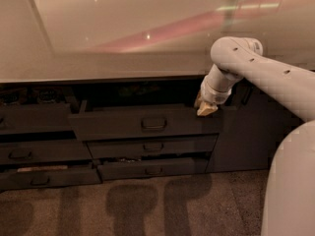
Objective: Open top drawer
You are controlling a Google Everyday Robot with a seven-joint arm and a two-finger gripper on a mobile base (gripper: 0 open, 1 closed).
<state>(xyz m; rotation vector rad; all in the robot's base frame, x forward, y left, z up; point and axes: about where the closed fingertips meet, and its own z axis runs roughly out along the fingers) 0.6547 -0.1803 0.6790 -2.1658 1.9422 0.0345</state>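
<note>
The top drawer [113, 127], just under the tabletop [123, 58], stands partly out, with the end effector [206, 108] at its front's upper right corner rather than the loop handle [153, 124], probably to drag that edge outward; whether it is clenched I cannot tell.

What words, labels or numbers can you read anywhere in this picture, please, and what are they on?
None: no readable text shows anywhere.
The top drawer, its handle, the lower drawers, the counter and the arm bear no visible lettering.
The things inside the open drawers are too dim to tell whether any carries print.
The gripper sits at the top drawer's upper right corner; no marking shows on it.
</note>
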